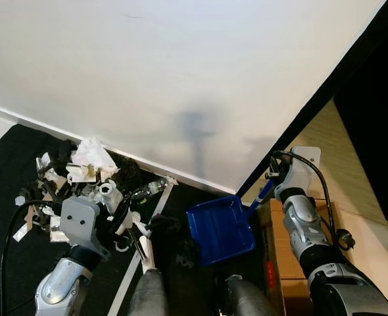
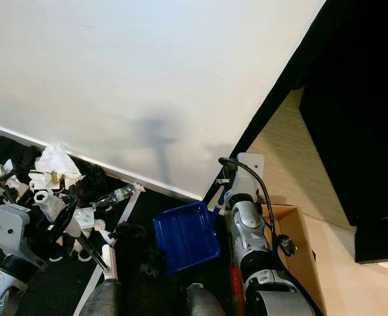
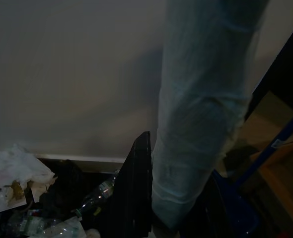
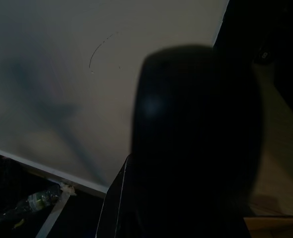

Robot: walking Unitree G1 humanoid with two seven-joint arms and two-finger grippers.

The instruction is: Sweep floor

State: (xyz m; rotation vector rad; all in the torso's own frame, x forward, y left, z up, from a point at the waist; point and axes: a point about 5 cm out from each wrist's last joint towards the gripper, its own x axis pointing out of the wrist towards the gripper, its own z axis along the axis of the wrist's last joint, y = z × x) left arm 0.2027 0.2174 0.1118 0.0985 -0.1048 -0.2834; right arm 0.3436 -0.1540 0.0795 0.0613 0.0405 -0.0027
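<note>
The blue dustpan (image 1: 220, 232) lies on the black floor (image 1: 16, 263) near the wall base. The litter pile (image 1: 82, 184) lies along that wall. Finger state of left tool (image 1: 138, 237) and right tool (image 1: 271, 176): both closed on handles.

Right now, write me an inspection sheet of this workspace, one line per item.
Surface: black floor mat with white tape line, meeting a white wall.
Job's things: blue plastic dustpan on the mat, its handle up by the right arm.
Clutter: pile of crumpled white paper, clear plastic bottle, dark scraps.
Grippers: left gripper by the pile; right gripper at the dustpan handle.
Cables: black cables along both arms.
Surroundings: cardboard box, wooden floor.
</note>
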